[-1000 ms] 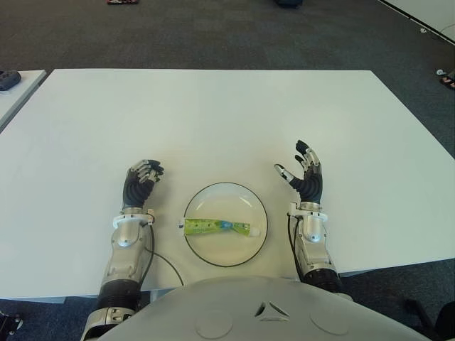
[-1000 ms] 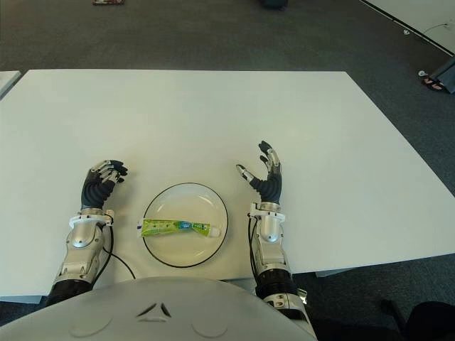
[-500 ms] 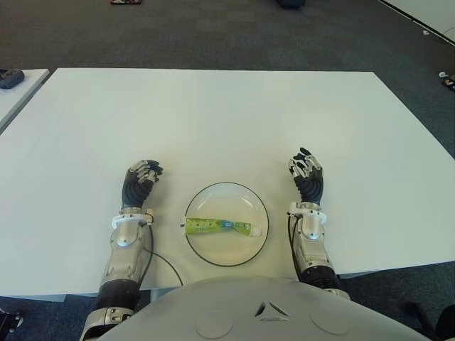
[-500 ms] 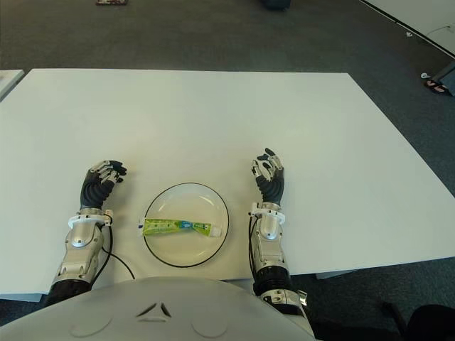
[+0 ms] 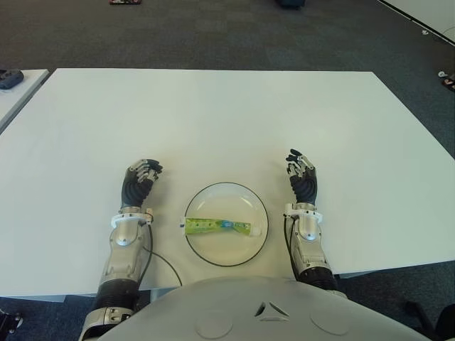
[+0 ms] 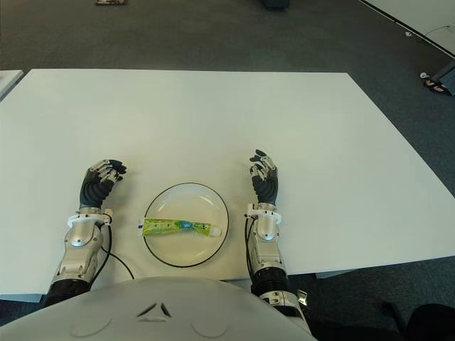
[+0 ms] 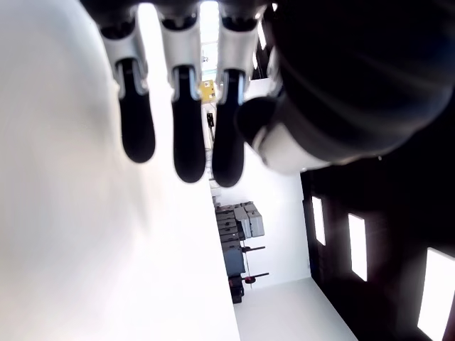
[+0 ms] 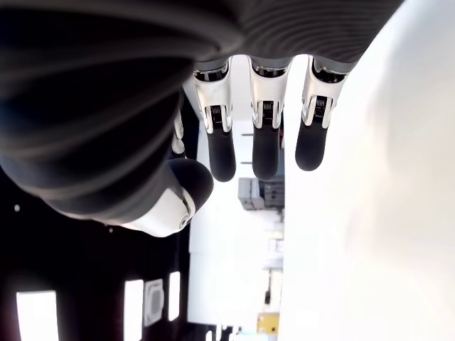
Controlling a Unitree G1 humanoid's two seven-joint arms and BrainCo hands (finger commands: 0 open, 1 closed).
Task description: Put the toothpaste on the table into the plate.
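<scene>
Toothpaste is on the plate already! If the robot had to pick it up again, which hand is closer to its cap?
Right hand, probably: the toothpaste cap points toward it in the plate.

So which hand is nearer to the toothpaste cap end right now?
Right. The right hand shows just beyond the plate's right rim, near the toothpaste cap; the left hand shows past the opposite rim.
</scene>
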